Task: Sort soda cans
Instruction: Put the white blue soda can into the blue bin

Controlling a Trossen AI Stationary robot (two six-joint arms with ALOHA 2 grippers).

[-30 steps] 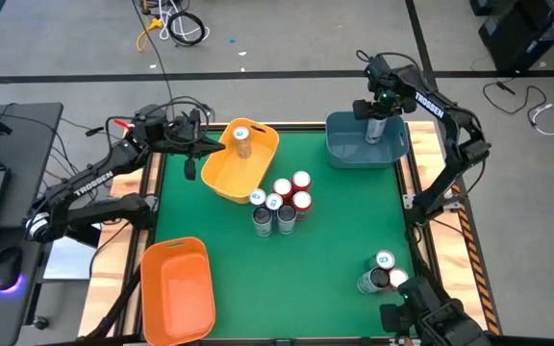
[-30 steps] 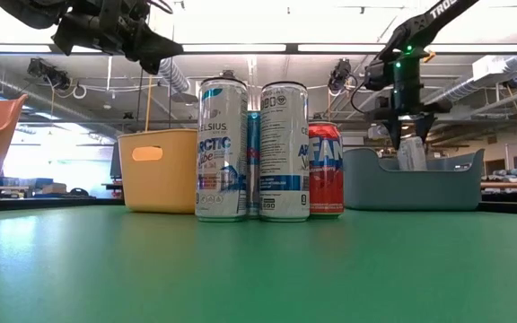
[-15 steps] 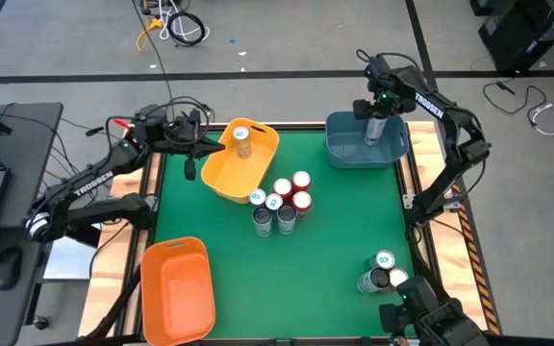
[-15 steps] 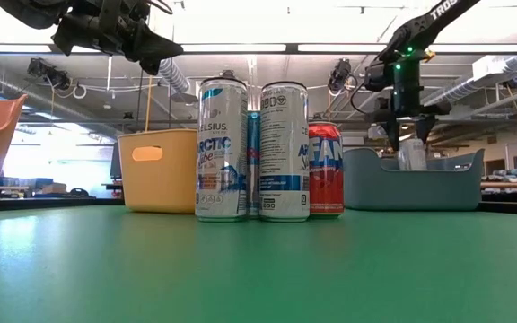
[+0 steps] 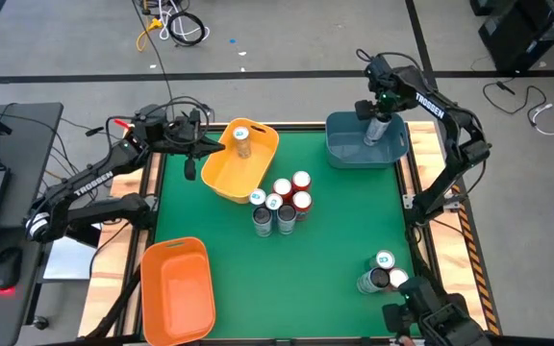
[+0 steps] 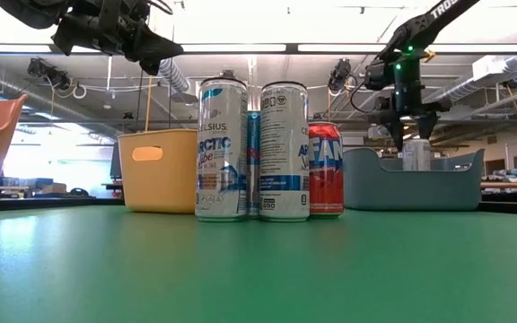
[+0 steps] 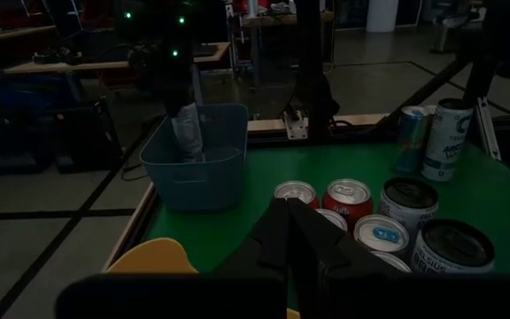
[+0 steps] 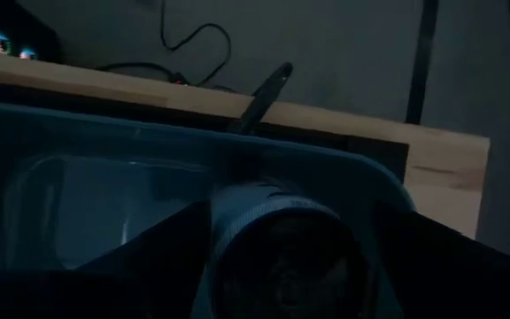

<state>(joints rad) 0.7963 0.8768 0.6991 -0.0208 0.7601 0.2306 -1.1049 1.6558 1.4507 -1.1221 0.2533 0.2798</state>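
Observation:
A silver soda can point(image 6: 413, 154) stands upright on the floor of the blue bin point(image 5: 344, 152) at the table's far right. My right gripper point(image 6: 413, 136) hangs over it, pointing down, open, one finger on each side of the can's top point(image 8: 277, 239), apart from it. My left gripper point(image 5: 221, 146) is shut on nothing, level above the left rim of the yellow bin point(image 5: 258, 171), where one can point(image 5: 242, 140) stands. Several red and silver cans point(image 5: 279, 200) stand clustered mid-table. Three more cans point(image 5: 383, 274) stand near the right front edge.
An orange bin point(image 5: 176, 288) lies at the table's near left corner. Bare green table point(image 5: 315, 259) stretches between the middle cluster and the near edge. Laptop, mouse and cables sit off the table to the left.
My right gripper has opened over the blue bin and let go of the silver can, which now stands upright on the bin's floor. The wrist has rolled slightly. My left gripper has kept still.

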